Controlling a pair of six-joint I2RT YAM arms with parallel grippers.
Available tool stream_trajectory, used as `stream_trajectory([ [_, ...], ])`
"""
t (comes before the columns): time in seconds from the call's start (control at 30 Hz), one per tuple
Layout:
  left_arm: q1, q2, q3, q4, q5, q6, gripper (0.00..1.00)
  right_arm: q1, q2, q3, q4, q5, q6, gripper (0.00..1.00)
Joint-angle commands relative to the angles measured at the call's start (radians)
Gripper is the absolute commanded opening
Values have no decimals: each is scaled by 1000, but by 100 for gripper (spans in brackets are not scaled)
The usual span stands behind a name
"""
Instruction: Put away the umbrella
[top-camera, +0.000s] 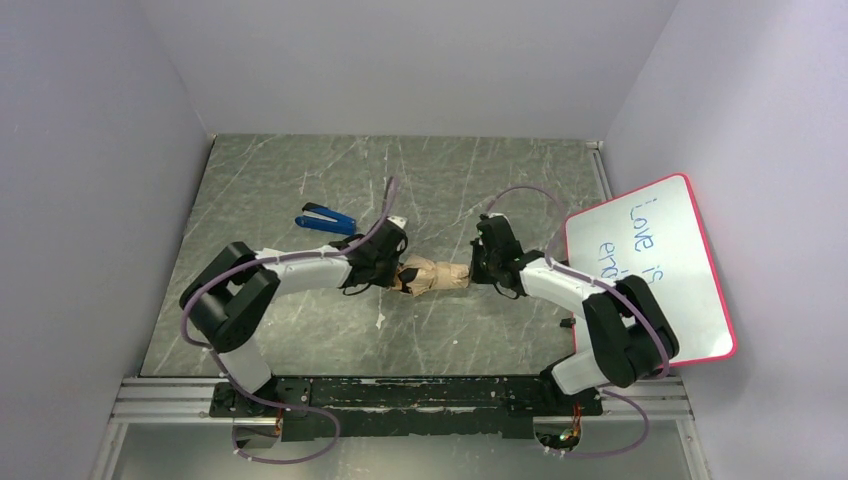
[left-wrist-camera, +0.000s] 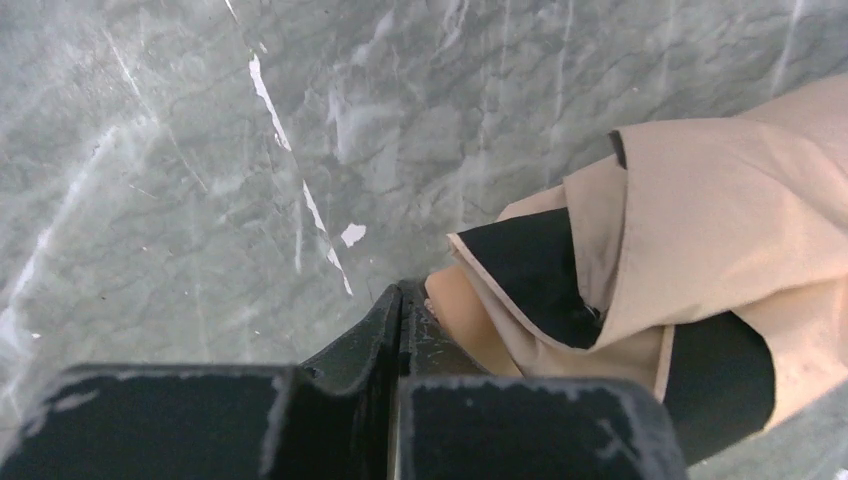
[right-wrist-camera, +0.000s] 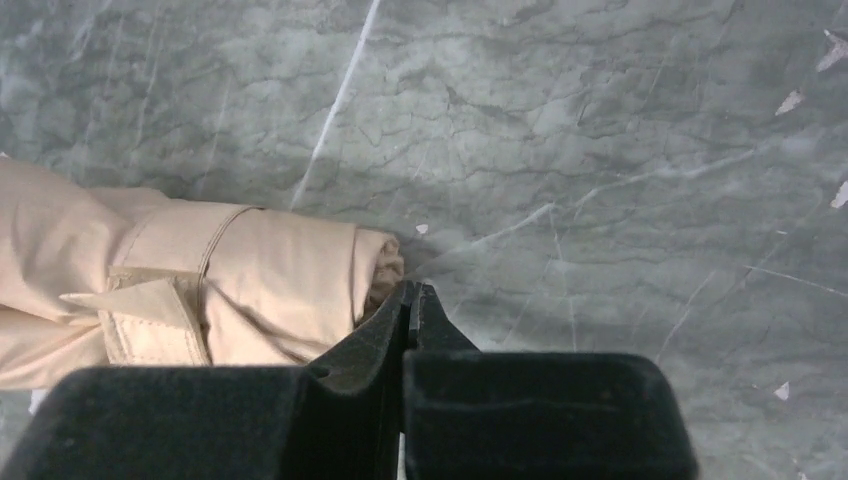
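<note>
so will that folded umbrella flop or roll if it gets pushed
Likely soft outside: the umbrella shows loose fabric folds with black lining peeking out, which would probably bunch under a push. The strap looks wrapped round it, so it may stay one bundle. Lying on its side and roughly cylindrical, it could roll slightly.

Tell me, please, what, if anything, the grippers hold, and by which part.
Nothing is held: left gripper and right gripper are both shut empty, tips at opposite ends of the umbrella.

Folded cream fabric umbrella (top-camera: 437, 277) lying mid grey marble counter (top-camera: 300, 330), between left claw (top-camera: 393, 276) and right claw (top-camera: 474, 272); blue stapler (top-camera: 326, 218) sitting behind-left; red-framed whiteboard (top-camera: 650, 270) leaning at right.
</note>
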Motion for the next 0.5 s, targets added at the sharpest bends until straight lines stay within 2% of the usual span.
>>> stream_trajectory([
  [0.0, -55, 69, 72, 92, 50, 17, 5, 27, 16, -11, 165, -232, -9, 0],
  [0.13, -88, 113, 122, 117, 89, 29, 5, 38, 22, -32, 297, -341, 39, 0],
  [0.23, -91, 111, 140, 113, 88, 33, 5, 39, -4, -34, 305, -308, 49, 0],
  [0.3, -86, 99, 153, 87, 65, 46, 5, 39, -32, -19, 245, -198, 37, 0],
  [0.4, -48, 57, 153, 45, 40, 51, 5, 39, -68, 17, 107, 62, 4, 2],
  [0.43, -28, 39, 146, 35, 40, 50, 7, 37, -83, 22, 72, 129, -6, 4],
  [0.47, -7, 15, 136, 24, 38, 49, 14, 36, -101, 25, 44, 188, -14, 6],
])
